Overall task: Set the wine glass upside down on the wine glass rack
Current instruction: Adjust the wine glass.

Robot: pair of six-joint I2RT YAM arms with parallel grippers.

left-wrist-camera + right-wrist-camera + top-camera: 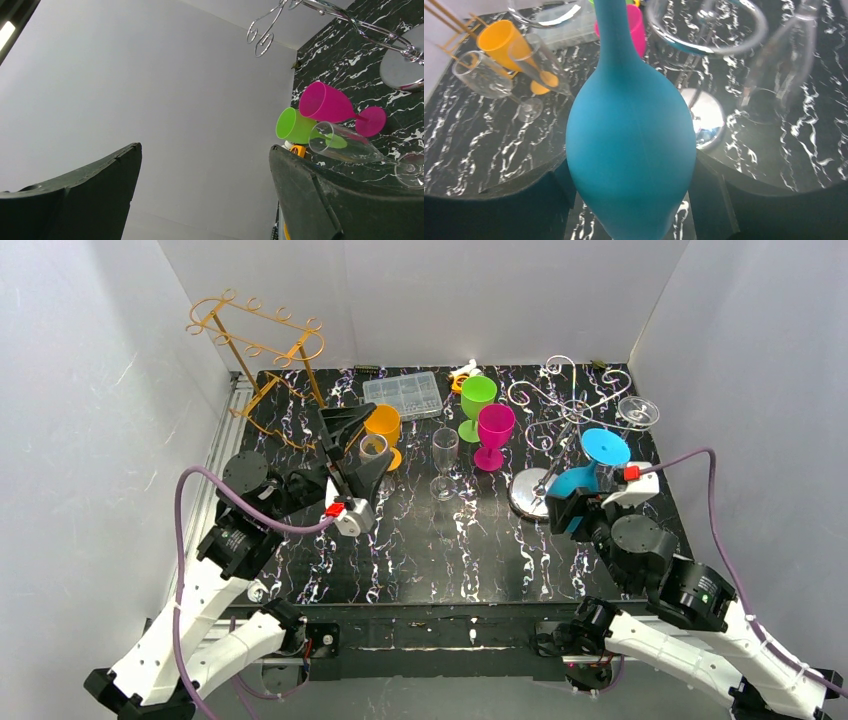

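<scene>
My right gripper (572, 502) is shut on the bowl of a blue wine glass (603, 449), held upside down with its foot up, beside the silver wine glass rack (570, 405). In the right wrist view the blue bowl (631, 150) fills the space between the fingers (724, 200), and its stem rises between two rack loops (706, 30). A clear glass (637, 412) hangs on the rack's right side. My left gripper (358, 450) is open and empty, raised by the orange glass (383, 425); its wrist view shows only wall between the fingers (310, 190).
A gold rack (260, 340) stands at the back left. A clear flute (444, 455), a green glass (477, 400) and a pink glass (494, 430) stand mid-table. A small clear glass (373, 447) is next to the orange one. A clear plastic box (403, 395) lies behind.
</scene>
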